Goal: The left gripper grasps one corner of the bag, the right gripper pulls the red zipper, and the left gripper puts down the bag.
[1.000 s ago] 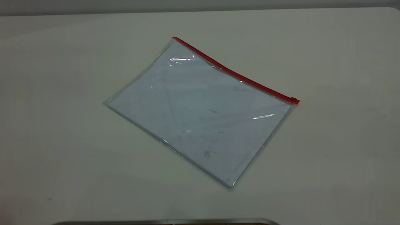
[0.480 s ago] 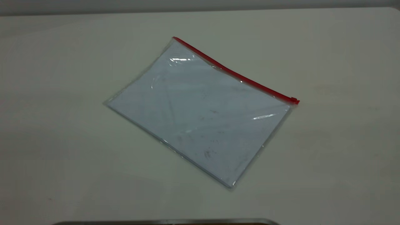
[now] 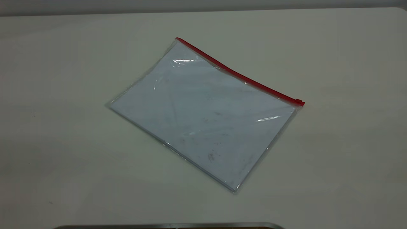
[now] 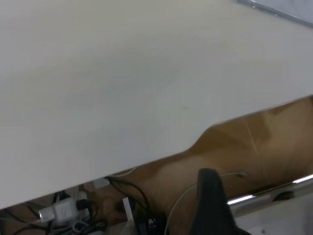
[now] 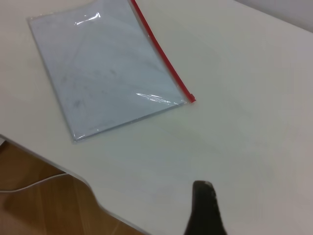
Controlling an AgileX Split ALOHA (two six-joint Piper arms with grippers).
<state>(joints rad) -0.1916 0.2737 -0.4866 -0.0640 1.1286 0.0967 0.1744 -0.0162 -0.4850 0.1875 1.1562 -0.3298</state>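
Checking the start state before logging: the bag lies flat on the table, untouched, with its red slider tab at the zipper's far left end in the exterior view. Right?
Not quite. The bag does lie flat and untouched on the table, but in the exterior view the slider tab sits at the right end of the red zipper, not the left.

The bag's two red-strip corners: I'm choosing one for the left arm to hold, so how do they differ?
The far corner ends in plain red strip, while the near-right corner carries the small slider tab. The far corner lies toward the table's back edge; the slider corner sits farther right and nearer the camera. The plastic by the far corner looks wrinkled; it is smoother by the slider corner. Both lie flat, untouched.
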